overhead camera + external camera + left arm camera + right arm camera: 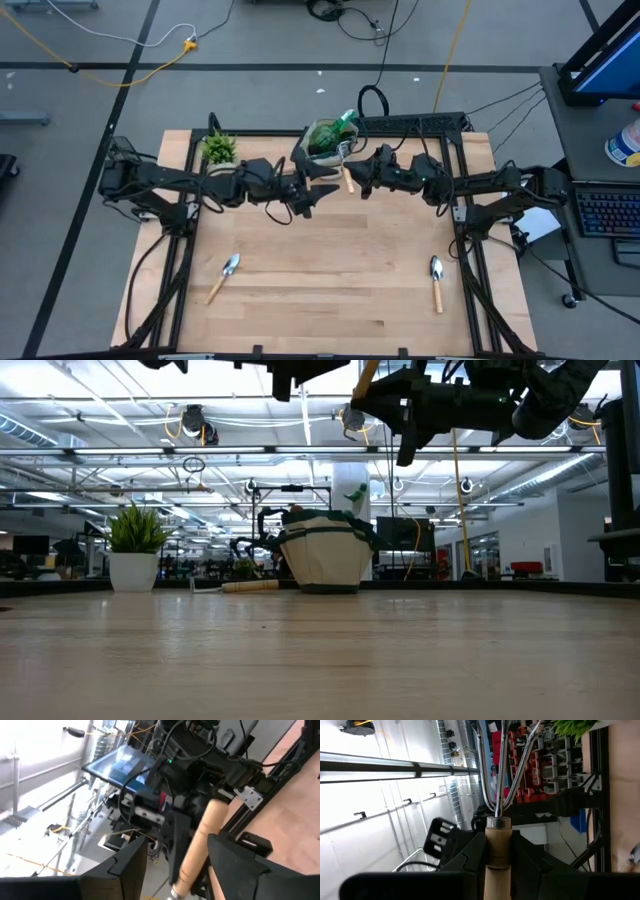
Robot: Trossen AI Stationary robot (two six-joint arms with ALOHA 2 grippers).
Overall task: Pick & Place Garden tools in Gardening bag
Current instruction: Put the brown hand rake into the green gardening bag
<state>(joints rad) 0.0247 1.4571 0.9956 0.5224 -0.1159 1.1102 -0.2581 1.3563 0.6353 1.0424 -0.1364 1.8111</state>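
A wooden-handled rake [347, 178] with curved metal tines [502, 765] hangs above the table's far middle, with my right gripper [358, 175] [497, 845] shut on it. Just left of it, my left gripper [312, 193] [175, 842] stands open; the rake's handle [205, 832] shows beyond its fingers, apart from both. The beige gardening bag [325, 140] [325, 555] stands on its base at the far edge, with a green spray bottle [345, 121] sticking out of it. Two trowels [226, 274] [437, 280] lie flat near the front. My right gripper pinches the rake's wooden handle [496, 837] between its two fingers, close to the end where the metal shank enters. The fingers come about level from the table's right and lie across the handle. The rake is lifted clear, tines toward the bag.
A small potted plant [218, 148] [135, 550] stands at the far left. In the low view another wooden-handled tool [245, 586] lies on the table left of the bag. Black frame rails [465, 240] run along both table sides. The middle of the wooden top lies bare.
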